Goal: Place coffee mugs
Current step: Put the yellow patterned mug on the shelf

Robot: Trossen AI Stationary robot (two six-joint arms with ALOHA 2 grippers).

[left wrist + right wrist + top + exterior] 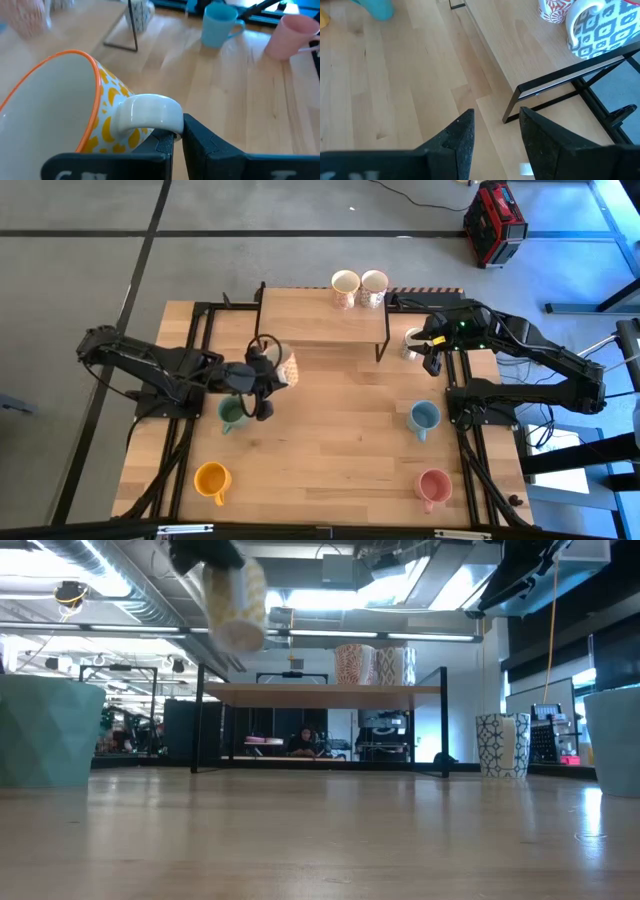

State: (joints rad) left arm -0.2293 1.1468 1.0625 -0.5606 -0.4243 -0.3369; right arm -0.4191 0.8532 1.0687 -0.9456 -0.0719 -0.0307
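The left gripper point(262, 376), clamped tight on the white loop handle, carries a glazed cream ceramic mug with yellow blotches and an orange rim point(75, 105) in the air, just in front of the raised pale-wood shelf on thin black metal legs point(320, 315). The shelf lies beyond the mug and slightly toward the table's middle, so the left arm is the one placed to deliver it. The mug hangs tilted, its mouth turned sideways (it would likely need righting before it can stand). 2 patterned mugs, one reddish and one grey-blue point(358, 288), already stand touching at the shelf's far edge, with bare board beside them. The right gripper point(430, 358) hovers with fingers apart and nothing between them, by a white mug with a dark lattice print point(412, 343) at the shelf's right leg. Green, orange point(212, 479), light blue point(423, 418) and pink mugs point(433, 486) rest on the wooden table point(340, 450).
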